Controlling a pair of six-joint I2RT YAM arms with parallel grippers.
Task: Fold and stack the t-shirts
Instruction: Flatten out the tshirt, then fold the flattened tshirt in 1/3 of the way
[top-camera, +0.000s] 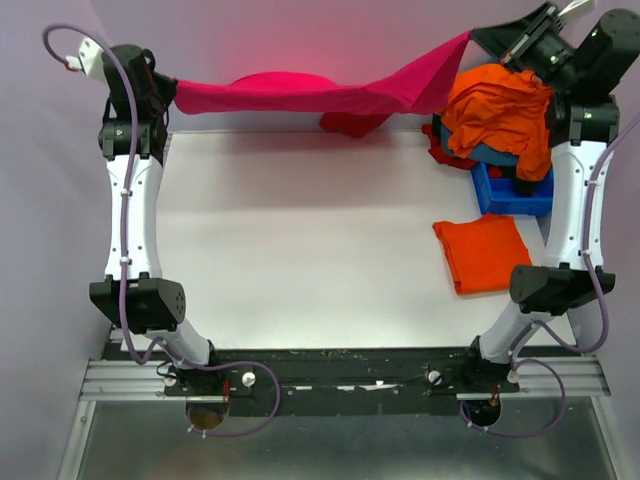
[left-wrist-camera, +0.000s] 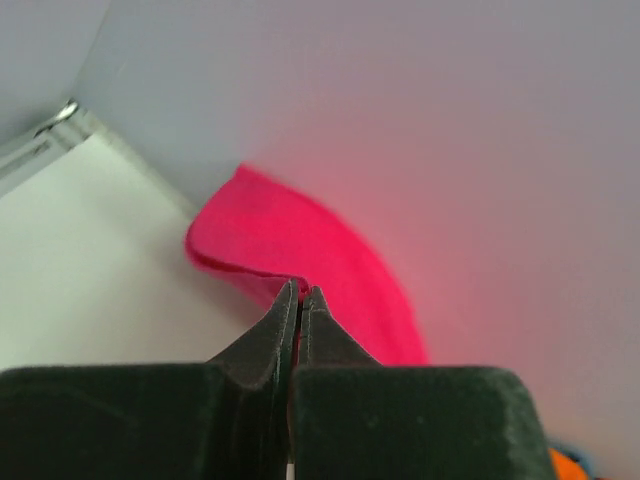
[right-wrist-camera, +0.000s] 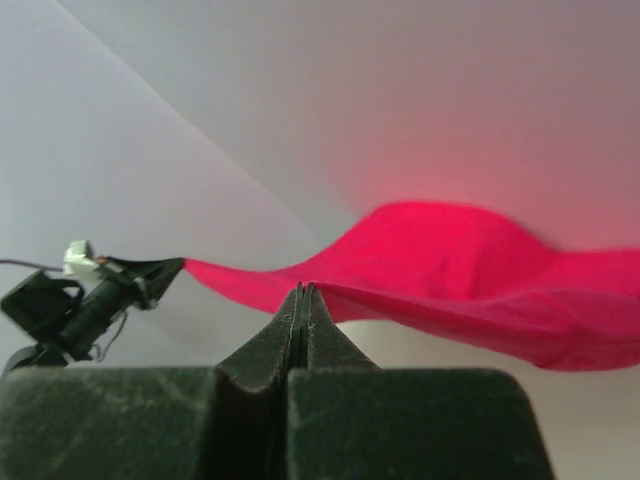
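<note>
The magenta-pink t-shirt (top-camera: 300, 93) hangs stretched in the air along the table's far edge, held between both grippers. My left gripper (top-camera: 172, 92) is shut on its left end; in the left wrist view the gripper (left-wrist-camera: 300, 292) pinches the pink cloth (left-wrist-camera: 300, 245). My right gripper (top-camera: 472, 36) is shut on its right corner; in the right wrist view the gripper (right-wrist-camera: 305, 290) pinches the shirt (right-wrist-camera: 460, 270). A folded orange t-shirt (top-camera: 482, 253) lies on the table at the right. A crumpled orange t-shirt (top-camera: 500, 115) tops the blue bin (top-camera: 515, 192), with red cloth (top-camera: 445, 145) beside it.
The white table (top-camera: 300, 240) runs under the stretched shirt. Grey walls close the back and sides. In the right wrist view the left gripper (right-wrist-camera: 120, 285) shows at the far left, holding the shirt's other end.
</note>
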